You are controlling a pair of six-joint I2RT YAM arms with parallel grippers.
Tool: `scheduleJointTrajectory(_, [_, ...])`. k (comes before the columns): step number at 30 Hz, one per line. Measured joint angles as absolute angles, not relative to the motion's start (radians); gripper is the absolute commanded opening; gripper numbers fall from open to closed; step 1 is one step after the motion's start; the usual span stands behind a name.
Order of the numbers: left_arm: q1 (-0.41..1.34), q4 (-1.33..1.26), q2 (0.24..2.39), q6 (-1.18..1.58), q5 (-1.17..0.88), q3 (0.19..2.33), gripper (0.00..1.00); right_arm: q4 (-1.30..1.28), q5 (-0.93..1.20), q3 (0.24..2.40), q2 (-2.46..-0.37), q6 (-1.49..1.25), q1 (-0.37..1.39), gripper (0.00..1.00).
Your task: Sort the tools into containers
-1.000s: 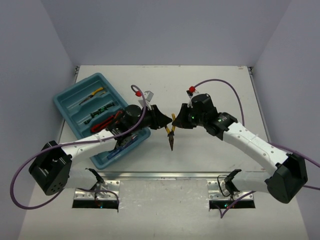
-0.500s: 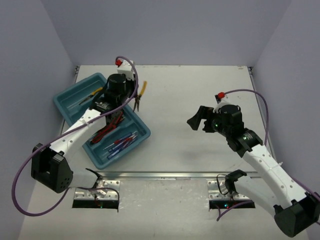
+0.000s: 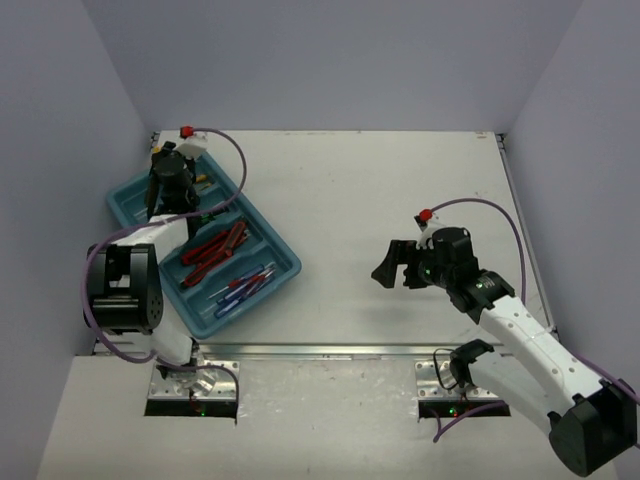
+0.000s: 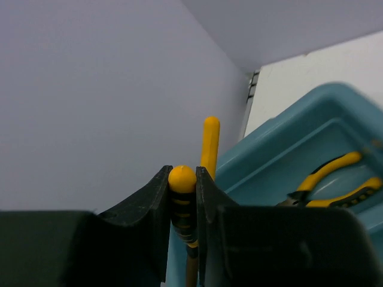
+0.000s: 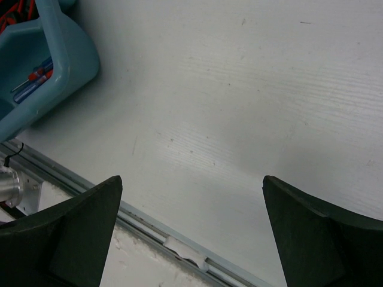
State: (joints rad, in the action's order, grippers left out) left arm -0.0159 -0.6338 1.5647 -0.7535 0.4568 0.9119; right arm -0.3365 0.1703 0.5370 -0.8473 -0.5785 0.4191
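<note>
Teal tray (image 3: 288, 262) sits skewed on the table's left side, with 4 long parallel compartments.
- Far compartment: yellow-handled pliers (image 4: 335, 184) lying flat.
- Next: black-green screwdrivers (image 3: 208, 214), partly hidden by the arm.
- Third: red-handled cutters (image 3: 214, 244) in a loose pile.
- Nearest: blue-handled screwdrivers (image 3: 246, 284), roughly along the walls.

A second pair of pliers (image 4: 209, 140) is off the tray floor, over the far end. 1 yellow handle is pinched in the left gripper (image 4: 181, 182), the other sticks out past it.

Jaws pinch yellow-handled pliers (image 4: 182, 179); second pair (image 4: 329, 172) lies in tray (image 4: 281, 134).
</note>
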Motion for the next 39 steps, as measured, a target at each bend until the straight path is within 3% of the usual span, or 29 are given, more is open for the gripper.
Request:
scheduleJointTrajectory(9, [-0.107,-0.66,1.611,-0.901,0.245,0.885,0.04,-0.319,0.209,0.533,-0.821,-0.575,0.419,0.99])
scheduleJointTrajectory(16, [-0.141,-0.522,1.676,-0.949,0.11,0.933,0.08,-0.314,0.212,0.533,-0.812,-0.574,0.419,0.99])
scheduleJointTrajectory(18, [-0.154,-0.482,1.687,-0.96,0.087,0.949,0.23,-0.314,0.213,0.533,-0.812,-0.574,0.419,0.99])
scheduleJointTrajectory(19, [-0.158,-0.467,1.691,-0.966,0.079,0.956,0.36,-0.314,0.213,0.533,-0.812,-0.574,0.419,0.99])
scheduleJointTrajectory(20, [-0.162,-0.459,1.695,-0.972,0.073,0.963,0.63,-0.314,0.213,0.533,-0.812,-0.573,0.419,0.99])
scheduleJointTrajectory(21, [-0.165,-0.457,1.698,-0.977,0.069,0.969,0.75,-0.314,0.213,0.533,-0.812,-0.572,0.419,0.99])
scheduleJointTrajectory(23, [-0.167,-0.457,1.703,-0.982,0.063,0.982,0.95,-0.314,0.211,0.533,-0.812,-0.571,0.419,0.99])
scheduleJointTrajectory(24, [-0.167,-0.456,1.704,-0.977,0.061,0.988,0.99,-0.314,0.211,0.533,-0.812,-0.57,0.419,0.99])
scheduleJointTrajectory(32, [-0.129,-0.462,1.685,-0.866,0.094,1.08,1.0,-0.315,0.166,0.533,-0.825,-0.549,0.419,0.99])
scheduleJointTrajectory(39, [-0.069,-0.172,1.505,-0.274,0.198,1.428,1.0,-0.346,0.103,0.545,-0.825,-0.506,0.419,0.99])
